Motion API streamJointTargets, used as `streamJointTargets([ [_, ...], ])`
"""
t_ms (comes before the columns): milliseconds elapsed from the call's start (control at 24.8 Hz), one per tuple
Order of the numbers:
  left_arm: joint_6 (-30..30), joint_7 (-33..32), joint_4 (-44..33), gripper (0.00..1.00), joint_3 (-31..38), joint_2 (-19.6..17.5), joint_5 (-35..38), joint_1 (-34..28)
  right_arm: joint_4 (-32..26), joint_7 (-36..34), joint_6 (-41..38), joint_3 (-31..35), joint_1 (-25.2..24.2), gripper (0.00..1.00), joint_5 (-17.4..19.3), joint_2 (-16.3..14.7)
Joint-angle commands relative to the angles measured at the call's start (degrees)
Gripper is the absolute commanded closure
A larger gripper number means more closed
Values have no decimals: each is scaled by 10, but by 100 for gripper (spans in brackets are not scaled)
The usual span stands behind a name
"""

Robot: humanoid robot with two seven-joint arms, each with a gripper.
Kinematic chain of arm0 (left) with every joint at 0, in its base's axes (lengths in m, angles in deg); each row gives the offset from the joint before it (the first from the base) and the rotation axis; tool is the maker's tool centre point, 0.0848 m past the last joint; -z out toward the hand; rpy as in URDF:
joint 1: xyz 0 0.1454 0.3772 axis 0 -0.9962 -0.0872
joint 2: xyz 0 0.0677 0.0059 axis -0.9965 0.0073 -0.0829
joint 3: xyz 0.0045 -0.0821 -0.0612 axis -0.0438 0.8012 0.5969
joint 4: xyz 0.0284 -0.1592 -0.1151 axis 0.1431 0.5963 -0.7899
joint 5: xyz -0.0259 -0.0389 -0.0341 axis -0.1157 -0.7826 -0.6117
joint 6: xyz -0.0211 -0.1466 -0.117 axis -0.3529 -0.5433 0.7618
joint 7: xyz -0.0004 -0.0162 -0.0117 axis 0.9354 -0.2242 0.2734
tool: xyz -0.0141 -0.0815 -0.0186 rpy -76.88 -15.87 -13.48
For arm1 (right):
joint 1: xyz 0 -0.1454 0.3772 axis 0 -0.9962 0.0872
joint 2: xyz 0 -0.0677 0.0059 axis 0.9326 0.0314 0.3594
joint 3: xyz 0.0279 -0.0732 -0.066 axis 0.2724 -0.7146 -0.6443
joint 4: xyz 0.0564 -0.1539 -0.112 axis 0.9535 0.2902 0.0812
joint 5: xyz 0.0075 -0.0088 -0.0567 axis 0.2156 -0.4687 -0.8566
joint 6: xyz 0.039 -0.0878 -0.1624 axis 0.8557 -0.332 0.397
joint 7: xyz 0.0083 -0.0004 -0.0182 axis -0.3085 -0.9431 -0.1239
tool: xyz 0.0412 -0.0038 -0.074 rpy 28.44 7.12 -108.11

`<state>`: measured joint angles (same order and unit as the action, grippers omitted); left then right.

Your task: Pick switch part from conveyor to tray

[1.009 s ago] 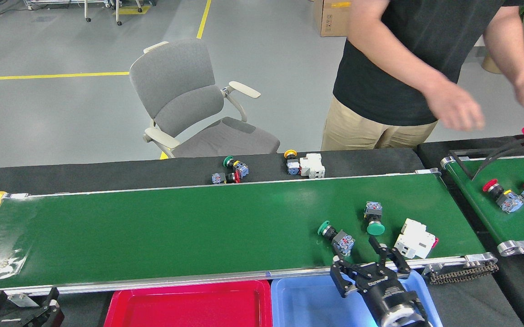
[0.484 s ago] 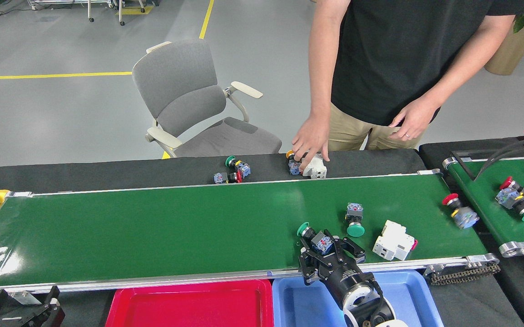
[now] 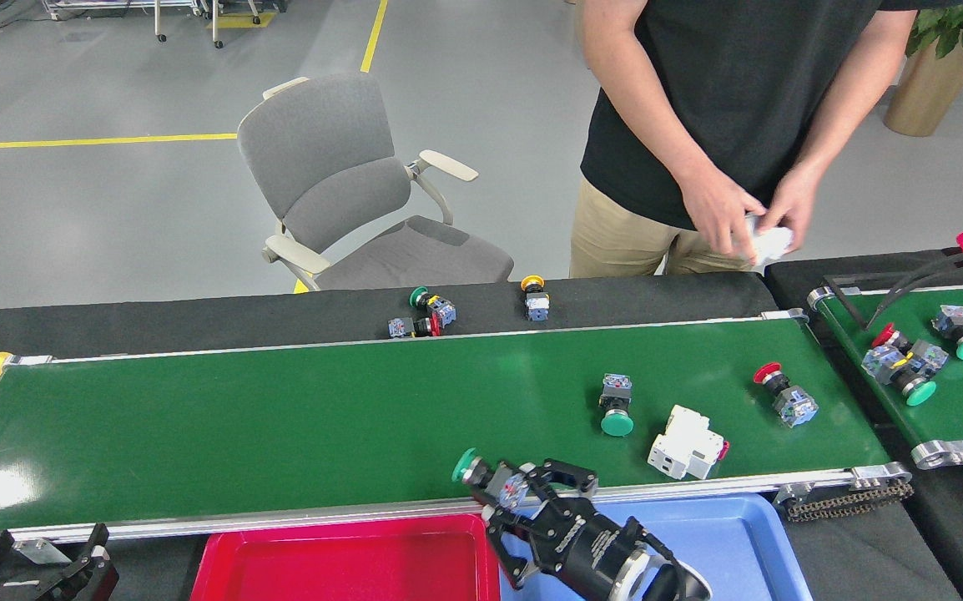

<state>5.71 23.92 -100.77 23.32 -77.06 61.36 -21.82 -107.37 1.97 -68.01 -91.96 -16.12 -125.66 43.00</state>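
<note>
While the right claw [image 3: 505,492] sits at the near edge of the conveyor [image 3: 281,426], at about 6 o'clock in the view, its black fingers [image 3: 569,476] are closed around a green-capped switch part [image 3: 484,477]. The green cap points to 10 o'clock, and the part is right over the silver rail of the belt. Just below the rail are two trays, side by side and touching: a red tray [image 3: 348,559] at 7 o'clock and a blue tray [image 3: 732,542] at 5 o'clock. The right arm comes up over the blue tray. More parts lie on the belt at 4 o'clock: another green button switch [image 3: 616,404], a white block part [image 3: 685,442] just beside it, and a red button switch [image 3: 784,396] farther right. On the black table [image 3: 198,321] behind the belt are a small bunch of switches [image 3: 425,313] and a yellow-capped switch [image 3: 535,297]. A second, shorter green belt [image 3: 949,392] at 3 o'clock carries a few more switches. The left claw [image 3: 31,568] rests low at 8 o'clock, below the belt, and it is wide open. A person [image 3: 740,100] in a black shirt stands at 1 o'clock, behind the table, holding something white in both hands. A grey chair [image 3: 348,184] stands on the floor at 11 o'clock.
</note>
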Motion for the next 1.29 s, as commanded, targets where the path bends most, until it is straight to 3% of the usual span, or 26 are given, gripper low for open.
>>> streamJointTargets([
  [0, -3, 1, 0, 0, 2, -7, 1, 5, 4, -8, -26, -4, 9, 0, 2, 5],
  [242, 0, 1, -3, 0, 5, -5, -1, -4, -13, -6, -6, 18, -10, 0, 25, 4],
  [444, 1, 1, -4, 0, 6, -4, -1, -8, -77, -33, 129, 233, -150, 3, 72, 16],
  [525, 1, 1, -3, 0, 7, -4, -1, -8, -92, -81, 175, 296, -200, 3, 77, 33],
  [605, 0, 1, -5, 0, 7, -4, -1, -9, -95, -98, 223, 329, -215, 3, 77, 33],
  [726, 0, 1, -5, 0, 7, -3, -1, -9, -93, -97, 288, 334, -212, 2, 75, 20],
  [847, 0, 1, -2, 0, 5, -4, -1, -2, -91, -95, 285, 324, -189, 2, 72, -6],
  [1130, 0, 1, -2, 0, 3, -4, 0, 1, -49, -71, 221, 166, -81, 1, 77, -102],
  [1251, 0, 1, -2, 0, 3, -5, 0, 1, -21, -10, 167, 149, -49, 1, 78, -99],
])
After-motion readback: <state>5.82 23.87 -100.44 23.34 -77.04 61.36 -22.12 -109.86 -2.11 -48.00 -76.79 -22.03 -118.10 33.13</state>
